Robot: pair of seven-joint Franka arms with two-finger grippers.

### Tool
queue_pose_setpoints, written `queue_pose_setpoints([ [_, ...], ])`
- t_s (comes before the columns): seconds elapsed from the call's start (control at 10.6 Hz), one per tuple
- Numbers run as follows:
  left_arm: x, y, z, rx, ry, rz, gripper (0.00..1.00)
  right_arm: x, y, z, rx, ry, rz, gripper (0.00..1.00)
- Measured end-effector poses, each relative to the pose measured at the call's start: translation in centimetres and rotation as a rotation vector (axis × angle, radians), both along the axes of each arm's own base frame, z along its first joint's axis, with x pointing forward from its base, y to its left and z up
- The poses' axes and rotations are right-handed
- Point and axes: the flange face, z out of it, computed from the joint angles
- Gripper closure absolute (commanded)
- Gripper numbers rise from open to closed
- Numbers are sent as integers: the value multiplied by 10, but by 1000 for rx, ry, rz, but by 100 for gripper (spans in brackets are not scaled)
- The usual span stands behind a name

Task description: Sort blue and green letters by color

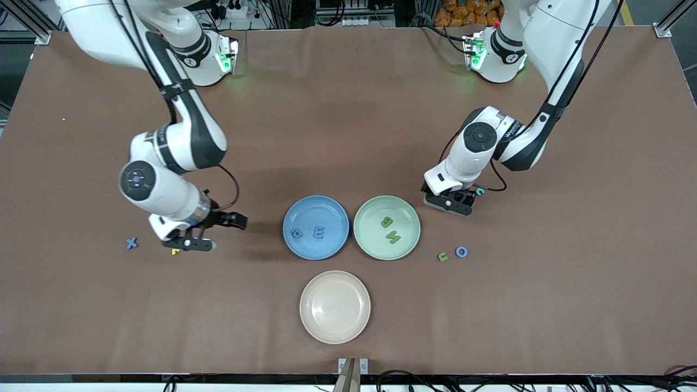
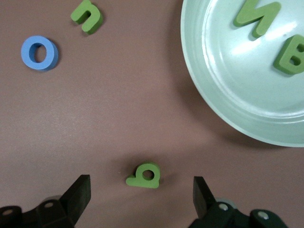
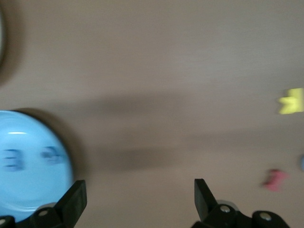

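A blue plate (image 1: 337, 209) holds two blue letters (image 1: 318, 233). A green plate (image 1: 362, 209) holds two green letters (image 1: 393, 237), which also show in the left wrist view (image 2: 256, 16). My left gripper (image 1: 449, 202) is open, low over the table beside the green plate (image 2: 213, 71). A green letter (image 2: 145, 175) lies between its fingers (image 2: 80, 187), apart from both; the front view hides it. A green letter (image 1: 442, 256) and a blue O (image 1: 461, 251) lie nearer the front camera. My right gripper (image 1: 190, 245) is open and empty (image 3: 140, 190). A blue X (image 1: 132, 243) lies beside it.
An empty beige plate (image 1: 335, 306) sits nearest the front camera. A yellow letter (image 1: 175, 251) lies by the right gripper; it (image 3: 290, 101) and a red letter (image 3: 275, 179) show blurred in the right wrist view, as does the blue plate (image 3: 28, 190).
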Motion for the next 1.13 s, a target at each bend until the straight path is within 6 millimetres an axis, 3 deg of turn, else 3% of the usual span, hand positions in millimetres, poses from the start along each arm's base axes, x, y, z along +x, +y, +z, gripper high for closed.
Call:
queue_pose_setpoints([
  [0.47, -3, 2, -17, 5, 30, 2, 18, -15, -148, -33, -125, 30, -51, 0],
  [0.66, -5, 2, -22, 6, 40, 2, 37, -23, -205, -47, -122, -4, -48, 0],
  [0.85, -5, 2, -24, 7, 43, 3, 37, -39, -227, -69, -118, -37, -48, 0],
  [1.13, -5, 2, -27, 6, 47, 5, 37, -55, -218, -100, -108, -62, -36, 0],
])
